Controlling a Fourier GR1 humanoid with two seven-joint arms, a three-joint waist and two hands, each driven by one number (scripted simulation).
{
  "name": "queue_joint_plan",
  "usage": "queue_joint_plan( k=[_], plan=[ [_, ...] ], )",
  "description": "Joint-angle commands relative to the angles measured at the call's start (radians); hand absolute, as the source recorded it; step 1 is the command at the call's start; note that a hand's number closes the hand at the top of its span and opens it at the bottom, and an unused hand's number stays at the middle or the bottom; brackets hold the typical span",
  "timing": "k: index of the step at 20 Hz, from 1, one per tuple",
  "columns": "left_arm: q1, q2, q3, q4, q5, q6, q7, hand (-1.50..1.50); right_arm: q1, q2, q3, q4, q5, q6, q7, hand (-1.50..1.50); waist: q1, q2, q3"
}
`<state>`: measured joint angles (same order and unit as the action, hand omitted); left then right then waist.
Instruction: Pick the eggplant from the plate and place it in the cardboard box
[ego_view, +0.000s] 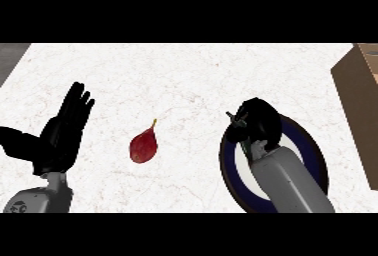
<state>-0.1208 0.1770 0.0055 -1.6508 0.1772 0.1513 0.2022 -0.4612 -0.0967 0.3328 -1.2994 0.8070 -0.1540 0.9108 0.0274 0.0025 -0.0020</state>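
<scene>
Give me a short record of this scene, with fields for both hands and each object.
left hand: open, fingers up, resting at left
right hand: over the plate, holding the eggplant
plate: dark rim, right of centre
eggplant: in right hand
cardboard box: at right edge
red fruit: on counter, between the hands

From my console the tabletop (184, 75) reads white, threaded with faint reddish-brown marble veins. A plain grey strip (9, 57) shows at its far left corner. The cardboard box (362, 105) is brown, with lighter tan near its top. The plate (316, 155) has a dark outer edge, a navy band and a white centre. I see a dark red fruit (143, 146) with a yellowish stem. The left robot hand (59, 135) and right robot hand (255, 122) are solid black. The left forearm (40, 197) and right forearm (291, 182) are pale grey, and the left one bears a small dark marking.
</scene>
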Motion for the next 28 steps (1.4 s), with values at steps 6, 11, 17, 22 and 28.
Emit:
queue_joint_plan(
  k=[6,11,17,22,28],
  plan=[
    [0.013,-0.001,0.003,-0.036,0.003,0.004,0.036,0.00,-0.254,-0.047,0.140,0.095,0.113,0.183,-0.198,1.50,-0.010,-0.002,0.002],
    [0.015,-0.006,0.024,-0.004,0.009,-0.008,0.008,0.00,-0.398,-0.013,0.106,-0.013,0.122,0.347,-0.121,1.50,-0.021,-0.004,0.001],
    [0.085,-0.018,-0.003,-0.062,-0.029,0.014,0.006,0.00,-0.355,-0.020,0.026,-0.207,0.235,0.198,0.066,1.50,-0.030,-0.010,0.002],
    [-0.005,-0.012,0.031,0.010,-0.007,0.004,0.003,0.00,-0.408,-0.115,-0.104,-0.213,0.297,0.183,0.100,1.50,-0.037,-0.005,0.002],
    [0.013,0.003,0.033,-0.038,-0.001,-0.012,0.051,0.00,-0.415,-0.161,-0.233,-0.218,0.289,0.241,0.117,1.50,-0.024,-0.005,0.002]
  ],
)
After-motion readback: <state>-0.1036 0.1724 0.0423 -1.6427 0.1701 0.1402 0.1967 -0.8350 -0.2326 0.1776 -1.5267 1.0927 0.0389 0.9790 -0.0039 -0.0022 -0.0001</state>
